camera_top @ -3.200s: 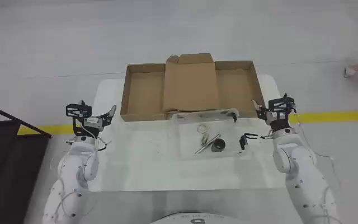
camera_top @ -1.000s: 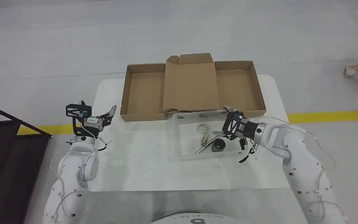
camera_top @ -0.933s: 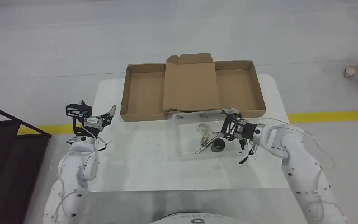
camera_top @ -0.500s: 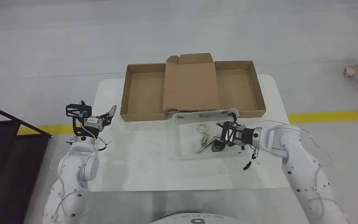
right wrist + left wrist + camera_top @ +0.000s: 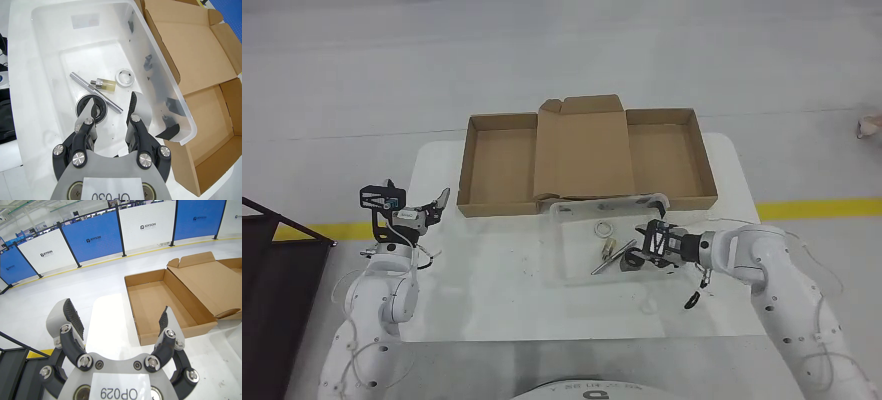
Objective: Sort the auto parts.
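Observation:
A clear plastic bin [image 5: 568,262] [image 5: 49,79] holds a black bearing ring [image 5: 631,260] [image 5: 82,108], a metal rod [image 5: 606,264] [image 5: 83,83], a silver ring [image 5: 601,230] [image 5: 125,77] and a bolt with a cream sleeve [image 5: 611,245] [image 5: 105,84]. My right gripper [image 5: 646,246] [image 5: 112,104] is open and low inside the bin. One finger stands over the bearing's hole, the other beyond the rod's end. The rod rests beside the bearing. My left gripper [image 5: 429,207] [image 5: 116,306] is open and holds nothing, above the table's left edge.
An open cardboard box [image 5: 497,165] [image 5: 160,302] [image 5: 198,47] with two trays and a raised middle flap stands right behind the bin. The white table [image 5: 492,290] has bare room on the left and in front. A black cable [image 5: 698,295] hangs from the right arm.
My right arm swung in from the table's right edge and came down into the bin over the bearing and the rod's end. The left arm has kept still.

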